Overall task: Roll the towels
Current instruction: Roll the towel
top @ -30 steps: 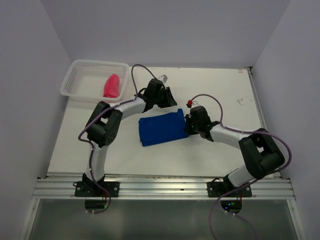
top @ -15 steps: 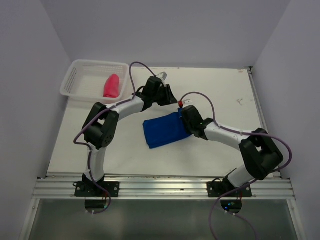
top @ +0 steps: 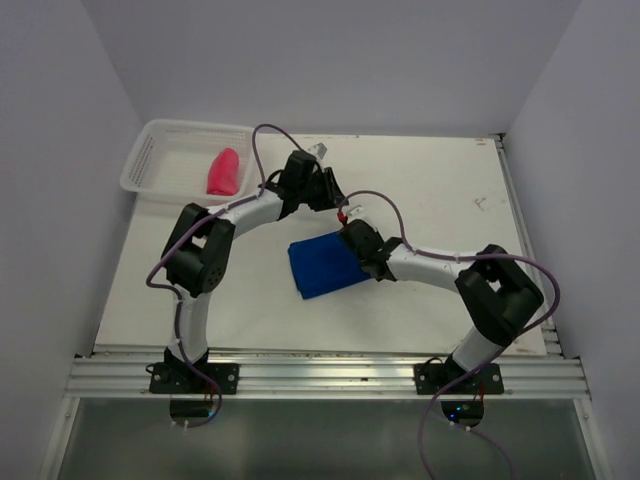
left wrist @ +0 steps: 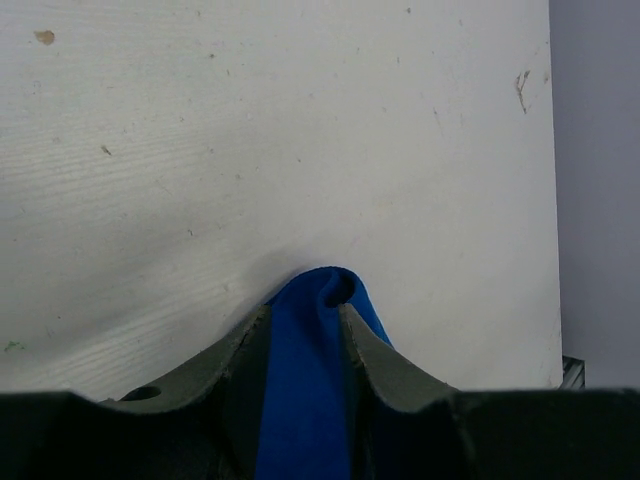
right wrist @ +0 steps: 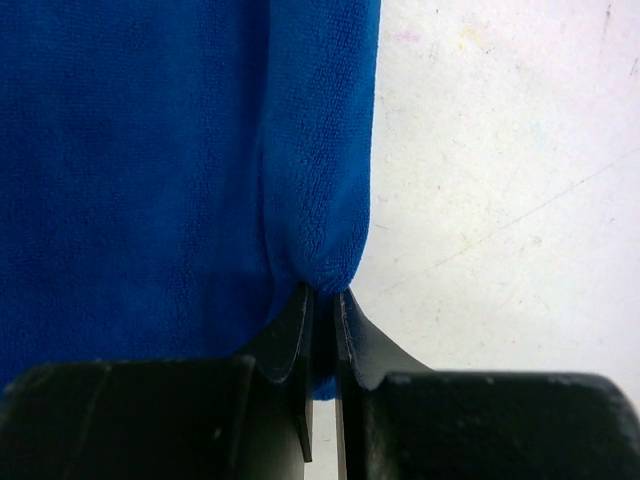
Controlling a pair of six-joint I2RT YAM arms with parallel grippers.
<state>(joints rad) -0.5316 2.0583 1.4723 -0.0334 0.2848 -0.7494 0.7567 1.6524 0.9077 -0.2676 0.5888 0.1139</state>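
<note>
Surface point(top: 440, 190): white, flat, matt, faint wood grain, scuffs and specks; walled by pale panels on three sides.

Basket point(top: 137, 170): white plastic mesh, rectangular, rounded corners, flared rim; stands at the far left corner of the surface.

Blue towel point(top: 318, 268): royal blue, soft napped cloth, folded into a rough rectangle; lies mid-surface between the two arms; long axis runs left to right, the right end skewed slightly toward the far side; its right edge is doubled over into a plump rounded lip.

Pink towel point(top: 223, 172): bright pink-red cloth in a stubby rolled bundle; inside the basket, right of its middle; long axis near to far, the narrower end pointing away.

Left tool point(left wrist: 303, 312): grey fingers part open and empty above a raised, looped fold of the blue towel, the fold showing past the tips.

Right tool point(right wrist: 322, 295): dark fingers almost together, pinching the blue towel's rolled edge.
</note>
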